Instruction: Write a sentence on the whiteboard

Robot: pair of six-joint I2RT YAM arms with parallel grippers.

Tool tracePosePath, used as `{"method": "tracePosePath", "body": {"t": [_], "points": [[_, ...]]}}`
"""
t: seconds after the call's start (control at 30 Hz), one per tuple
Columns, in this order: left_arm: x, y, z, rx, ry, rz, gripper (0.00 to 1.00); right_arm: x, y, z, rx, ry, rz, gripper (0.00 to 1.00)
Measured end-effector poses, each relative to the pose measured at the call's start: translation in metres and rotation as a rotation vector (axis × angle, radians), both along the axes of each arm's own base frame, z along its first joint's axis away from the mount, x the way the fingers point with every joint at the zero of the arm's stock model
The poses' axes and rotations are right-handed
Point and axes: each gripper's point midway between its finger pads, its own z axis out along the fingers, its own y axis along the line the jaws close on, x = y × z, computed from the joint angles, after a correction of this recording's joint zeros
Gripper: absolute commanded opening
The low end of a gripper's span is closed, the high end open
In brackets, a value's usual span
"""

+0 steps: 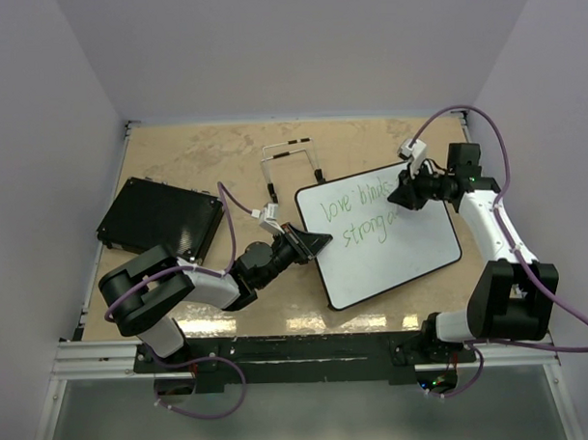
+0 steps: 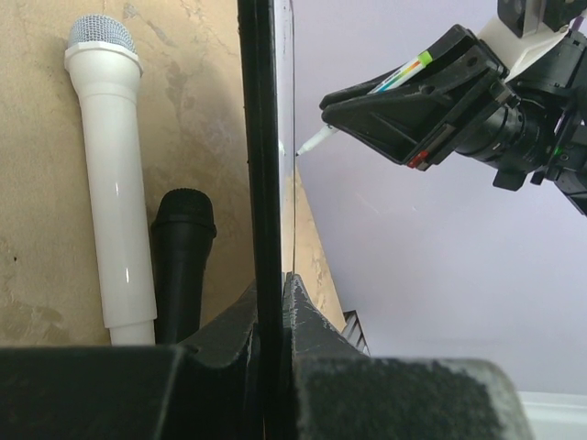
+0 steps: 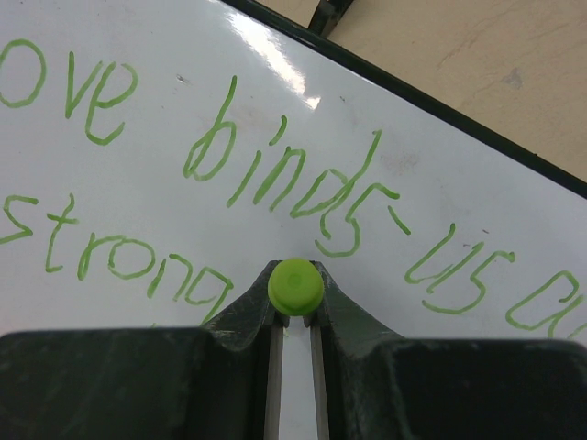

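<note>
board [image 1: 411, 259] askew above counter [image 1: 224, 155], centre-right | left fingers [image 2: 229, 330] pinch its near-left edge | right fingers [image 3: 243, 316] pinch marker [image 3: 294, 284], tip at sentence [image 1: 357, 218], second line | risk: edge pinch slips, board drops, strokes smear; marker twists under pressure

The whiteboard [image 1: 401, 255] is held above the desk [image 1: 195, 156], right of centre and turned at an angle. The sentence [image 1: 357, 216] sits in two lines on its far left part. The left hand [image 1: 317, 243] clamps the board's left edge, and the right hand [image 1: 401, 192] hangs over the far right part, gripping a marker [image 3: 294, 284]. A pad [image 1: 159, 220] lies well apart at the far left. A wire stand [image 1: 290, 157] stands just behind the board. Beneath the board, a microphone [image 2: 110, 183] lies alongside a second microphone [image 2: 183, 266].
</note>
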Motion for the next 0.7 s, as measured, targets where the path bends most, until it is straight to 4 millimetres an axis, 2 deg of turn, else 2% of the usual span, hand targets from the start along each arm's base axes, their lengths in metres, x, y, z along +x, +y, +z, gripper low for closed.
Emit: {"method": "tracePosePath", "body": {"t": [0.17,0.7], "points": [[0.0,0.0,0.001,0.003,-0.007,-0.003,0.0,0.005,0.002,0.008,0.017,-0.018,-0.004,0.0],[0.001,0.0,0.0,0.001,-0.005,-0.006,0.0,0.014,0.001,0.003,0.035,-0.009,-0.024,0.0]]}}
